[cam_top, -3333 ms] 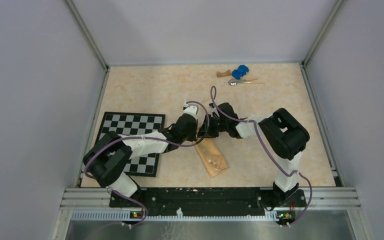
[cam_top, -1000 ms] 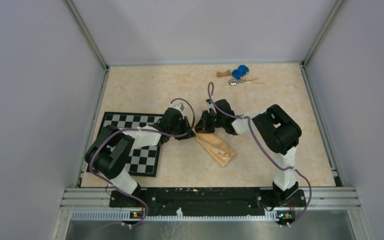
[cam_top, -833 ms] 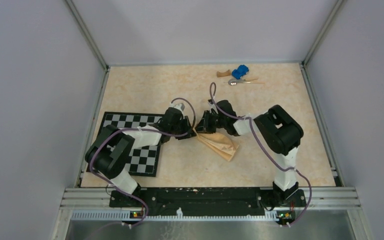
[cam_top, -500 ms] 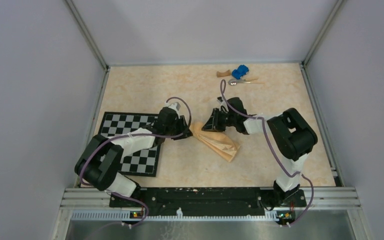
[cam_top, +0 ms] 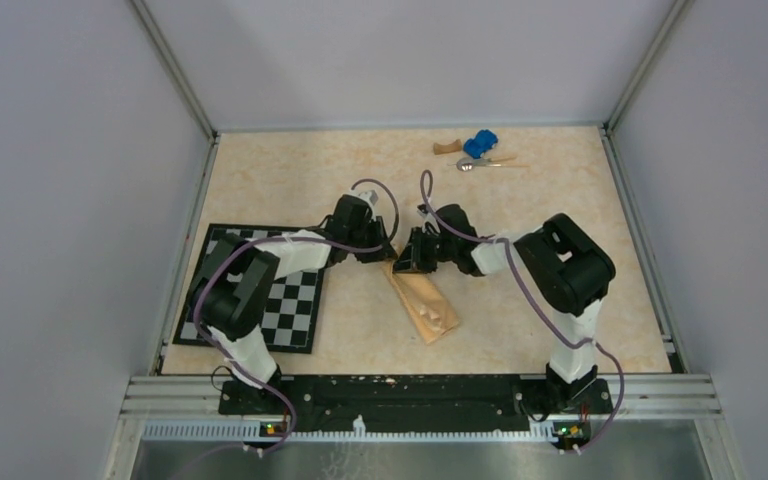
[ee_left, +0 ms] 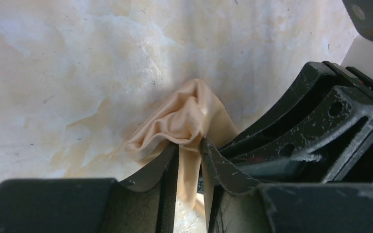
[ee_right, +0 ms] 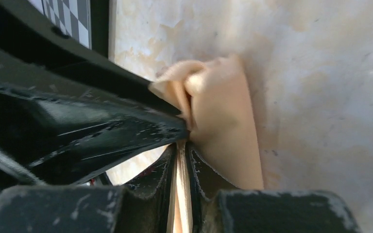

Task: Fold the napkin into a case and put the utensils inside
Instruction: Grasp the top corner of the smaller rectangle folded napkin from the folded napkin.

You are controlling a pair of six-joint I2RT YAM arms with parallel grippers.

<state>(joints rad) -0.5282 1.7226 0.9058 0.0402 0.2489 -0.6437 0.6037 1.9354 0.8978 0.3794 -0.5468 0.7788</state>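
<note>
At the far end of the napkin [cam_top: 425, 305], both grippers meet near the middle of the table [cam_top: 290, 180].

Left gripper [ee_left: 190, 145]: fingers part open around a bunched fold of cloth, which is puckered above the pads.

Right gripper [ee_right: 182, 145]: fingers pressed together on a thin edge of the same end, hard against the left tool.

Napkin: a narrow layered strip running from the pinch toward the near edge. It lies flat beyond the grip, right of the mat [cam_top: 295, 310] and apart from it.

Utensils [cam_top: 480, 163]: at the far side, well apart from the napkin, just beside a blue car [cam_top: 480, 143] and a wooden block [cam_top: 447, 148]. The top view is too small to count them, though one spoon bowl appears to show. None is in or on the cloth.

Progress, as judged: folding is well advanced, since the cloth is already in strip form. With both grippers on its end, the strip is probably being straightened or tightened rather than finished.

Left to do:
- let go of the cloth
- fetch the utensils from the far side
- slide them inside

The first part looks nearly done and the second not begun
</note>
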